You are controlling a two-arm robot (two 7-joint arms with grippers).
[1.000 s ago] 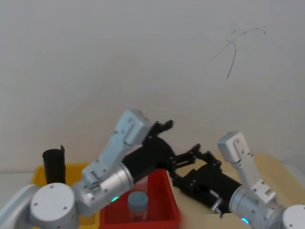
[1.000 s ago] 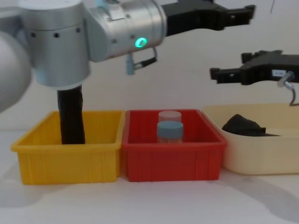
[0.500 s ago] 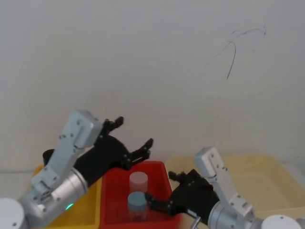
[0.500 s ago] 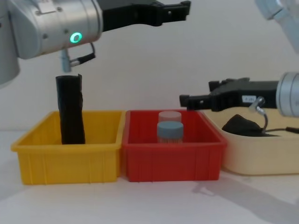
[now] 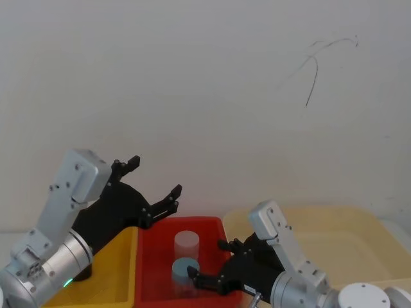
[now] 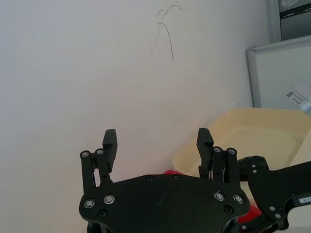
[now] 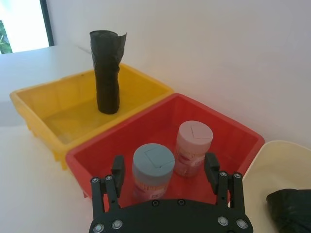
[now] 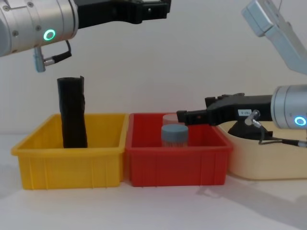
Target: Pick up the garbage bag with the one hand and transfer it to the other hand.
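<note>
The garbage bag (image 7: 290,211), a black crumpled wad, lies in the cream tray (image 7: 262,165). In the chest view the garbage bag (image 8: 238,130) peeks out from behind my right gripper. My right gripper (image 7: 164,167) is open and empty, hovering over the red bin (image 7: 160,116) just above its two jars, left of the bag; it reaches in from the right as my right gripper (image 8: 184,116) at bin height. My left gripper (image 8: 160,9) is open and empty, held high above the bins. In its wrist view my left gripper (image 6: 157,141) points toward the wall.
The red bin (image 8: 175,163) holds a blue-lidded jar (image 8: 173,134) and a pale-lidded jar (image 7: 193,145). A tall black roll (image 8: 73,112) stands in the yellow bin (image 8: 72,158) on the left. The cream tray (image 8: 268,158) sits to the right of the red bin.
Both grippers drew apart from their meeting point above the tray. The left one pulled back to the left; the right one dropped and swung left over the red bin. The bag stayed in the tray.
</note>
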